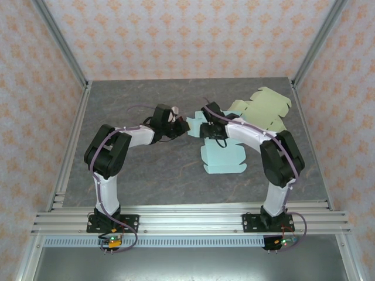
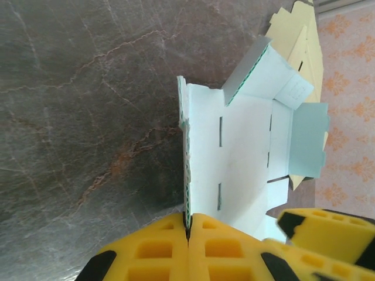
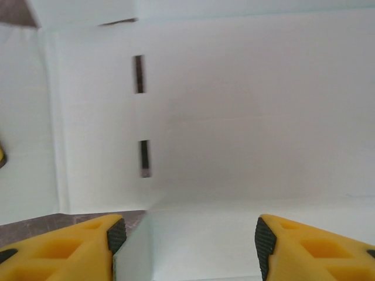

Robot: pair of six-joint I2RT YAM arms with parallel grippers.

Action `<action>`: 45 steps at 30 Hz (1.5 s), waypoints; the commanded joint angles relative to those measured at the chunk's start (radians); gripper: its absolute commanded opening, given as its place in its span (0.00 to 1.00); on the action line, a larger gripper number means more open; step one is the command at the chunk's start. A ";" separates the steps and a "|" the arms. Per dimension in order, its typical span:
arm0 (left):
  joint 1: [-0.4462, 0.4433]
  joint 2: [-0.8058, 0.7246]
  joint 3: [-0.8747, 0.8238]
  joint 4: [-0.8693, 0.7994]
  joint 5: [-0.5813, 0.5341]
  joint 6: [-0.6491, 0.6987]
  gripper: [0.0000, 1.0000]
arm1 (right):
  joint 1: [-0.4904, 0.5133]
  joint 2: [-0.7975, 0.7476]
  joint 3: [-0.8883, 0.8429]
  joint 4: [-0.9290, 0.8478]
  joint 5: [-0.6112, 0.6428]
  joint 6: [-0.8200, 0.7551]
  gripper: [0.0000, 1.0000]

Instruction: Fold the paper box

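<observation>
While the pale blue die-cut paper box (image 1: 224,159) is lying partly folded mid-way across the grey marbled table (image 1: 146,175), the left gripper (image 2: 188,225) is pinching its upright side flap, yellow fingers closed tight on the edge. The right gripper (image 3: 187,234) is hovering spread wide over the box's slotted panel, gripping nothing. Pale yellow-green cardboard blanks (image 1: 265,108) are lying near it, far right.

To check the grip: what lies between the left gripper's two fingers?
A raised side flap of the pale blue paper box, pinched edge-on by the left gripper, as the left wrist view shows.
</observation>
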 commanded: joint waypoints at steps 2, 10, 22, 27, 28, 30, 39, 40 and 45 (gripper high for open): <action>0.009 -0.044 -0.019 -0.028 -0.021 0.056 0.00 | -0.070 -0.037 -0.039 0.010 -0.037 0.128 0.59; 0.008 -0.091 -0.078 0.050 -0.075 0.068 0.00 | -0.139 -0.110 -0.034 0.151 -0.301 0.547 0.62; 0.006 -0.217 -0.172 0.114 -0.094 0.279 0.00 | -0.151 0.153 0.279 0.060 -0.416 1.129 0.88; 0.005 -0.242 -0.209 0.185 -0.088 0.279 0.00 | -0.154 0.234 0.411 -0.036 -0.452 1.141 0.88; 0.005 -0.247 -0.216 0.194 -0.095 0.279 0.00 | -0.156 0.243 0.416 -0.036 -0.461 1.153 0.87; 0.005 -0.266 -0.246 0.234 -0.112 0.279 0.00 | -0.161 0.252 0.419 -0.046 -0.457 1.161 0.83; 0.008 -0.309 -0.266 0.187 -0.169 0.339 0.00 | -0.179 0.228 0.417 -0.121 -0.389 1.102 0.34; 0.008 -0.310 -0.267 0.185 -0.175 0.339 0.00 | -0.179 0.222 0.411 -0.116 -0.388 1.100 0.29; 0.009 -0.306 -0.258 0.148 -0.200 0.336 0.07 | -0.179 0.183 0.359 -0.042 -0.404 1.086 0.07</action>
